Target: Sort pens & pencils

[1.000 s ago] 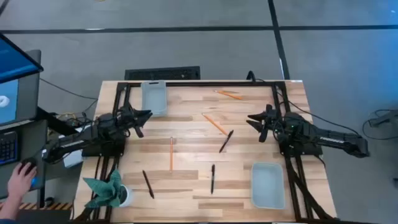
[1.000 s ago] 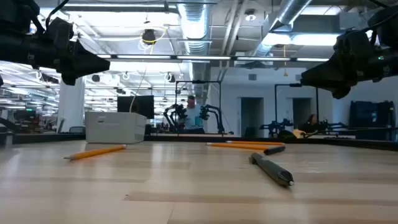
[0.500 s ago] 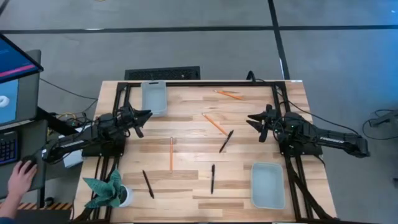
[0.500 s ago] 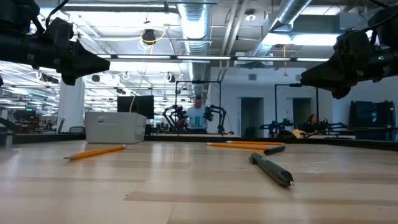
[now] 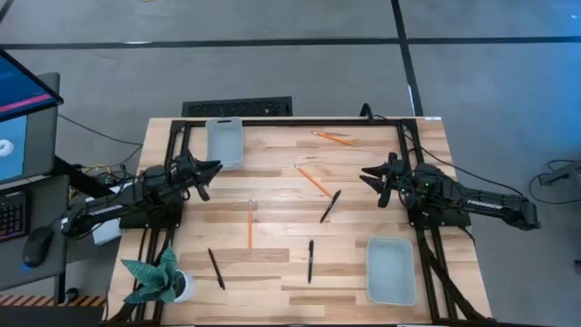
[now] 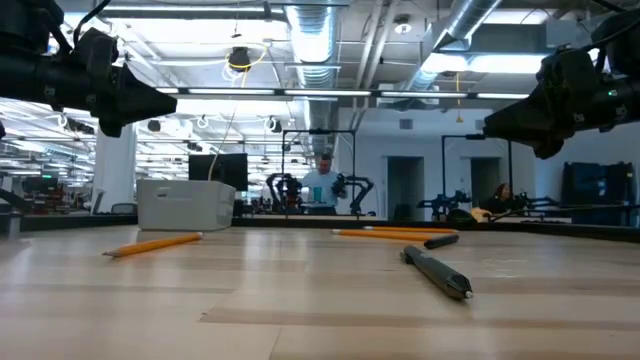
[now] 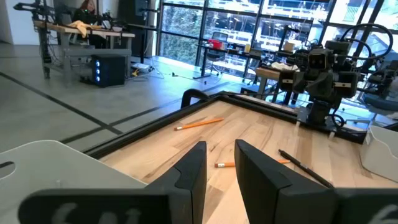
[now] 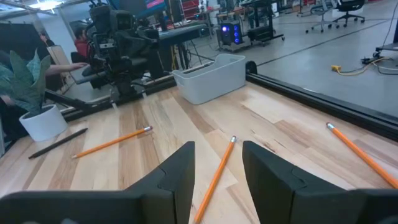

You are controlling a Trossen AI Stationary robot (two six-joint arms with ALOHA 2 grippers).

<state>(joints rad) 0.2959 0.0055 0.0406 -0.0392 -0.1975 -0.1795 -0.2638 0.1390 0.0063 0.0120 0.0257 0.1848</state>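
Three orange pencils lie flat on the wooden table: one at the far side (image 5: 334,138), one near the middle (image 5: 313,181), one left of centre (image 5: 250,224). Three black pens also lie flat: one beside the middle pencil (image 5: 330,206), one nearer the front (image 5: 310,260), one at the front left (image 5: 216,269). My left gripper (image 5: 211,170) hovers at the table's left edge, open and holding nothing (image 7: 219,165). My right gripper (image 5: 368,174) hovers at the right edge, open and holding nothing (image 8: 217,168). Both point toward the table's middle, above the surface.
A pale grey tray (image 5: 224,141) stands at the far left and another (image 5: 391,270) at the near right. A potted green plant (image 5: 163,280) sits at the near left corner. A black frame (image 5: 290,121) edges the table. Bare wood lies between the scattered sticks.
Both arms have kept still and no pen or pencil has moved. A person's hand at the desk left of the table has drawn out of view.
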